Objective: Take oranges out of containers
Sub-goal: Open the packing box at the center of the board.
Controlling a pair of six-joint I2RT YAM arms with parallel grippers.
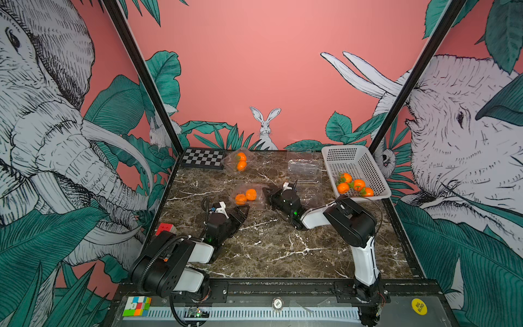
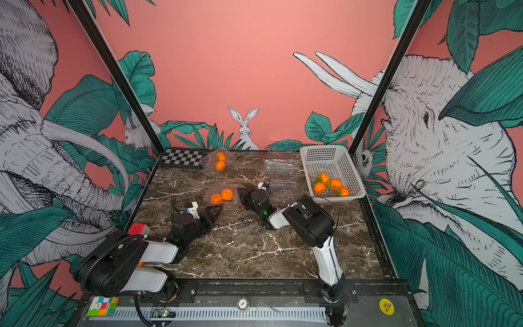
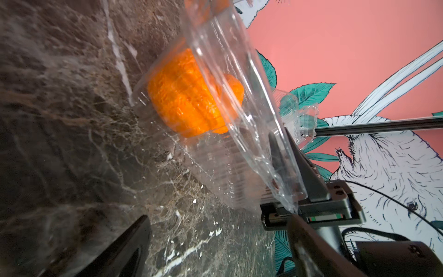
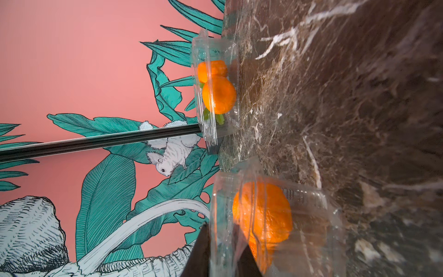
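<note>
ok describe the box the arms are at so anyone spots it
In the middle of the marble table, between the left gripper and right gripper, sits a clear box with two oranges. The other filled box is at the far edge by the checkerboard; the empty ones lie by the white basket.

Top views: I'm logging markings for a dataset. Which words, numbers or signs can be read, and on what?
"BIG BLIND": on the round yellow sticker on the dark front panel, seen in both top views.
Small round white disc on that panel: its marking is too small to read.
No other text is legible.
</note>
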